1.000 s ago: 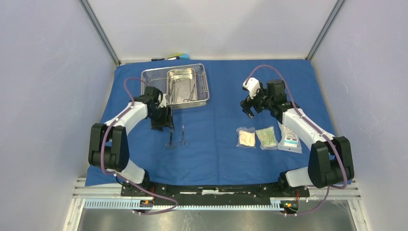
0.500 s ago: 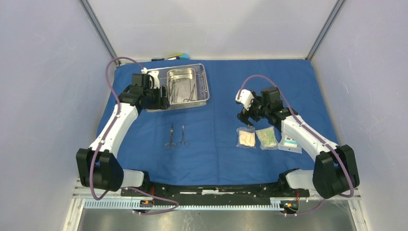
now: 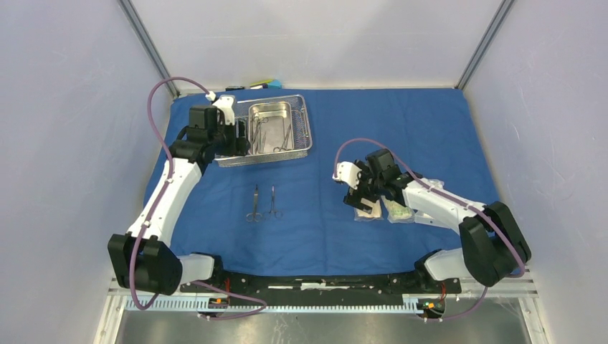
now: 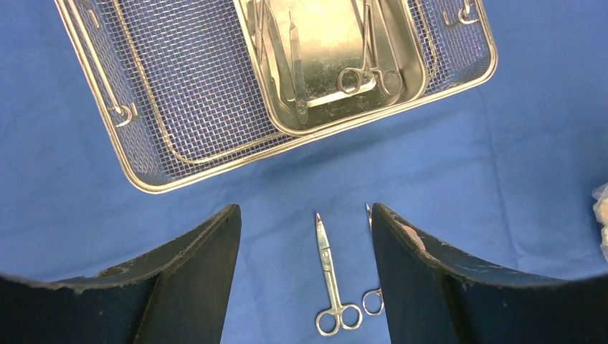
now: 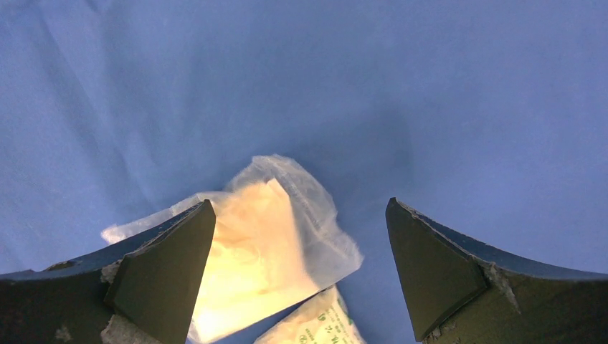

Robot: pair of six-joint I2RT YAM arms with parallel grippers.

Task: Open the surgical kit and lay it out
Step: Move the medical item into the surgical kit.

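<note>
The blue cloth wrap [image 3: 323,236] lies spread flat over the table. At its back left stands the wire-mesh tray [image 3: 228,158] with the steel pan [image 3: 271,107] inside; slim instruments [image 3: 278,137] lie in the pan. Two scissors-like instruments [image 3: 254,204] rest side by side on the cloth. My left gripper [image 3: 235,141] hovers high at the tray's left end, open and empty [image 4: 306,215]. My right gripper [image 3: 358,197] is open just above a cream-filled clear packet [image 5: 251,251], with a green-printed packet [image 3: 399,210] beside it.
A small white-yellow-blue block toy [image 3: 264,84] lies off the cloth at the back edge. Pale enclosure walls stand on three sides. A metal rail [image 3: 323,290] carrying the arm bases runs along the near edge.
My left arm has risen from the two laid-out instruments and swung back to the tray. My right arm has dropped forward and left, down over the packets.
</note>
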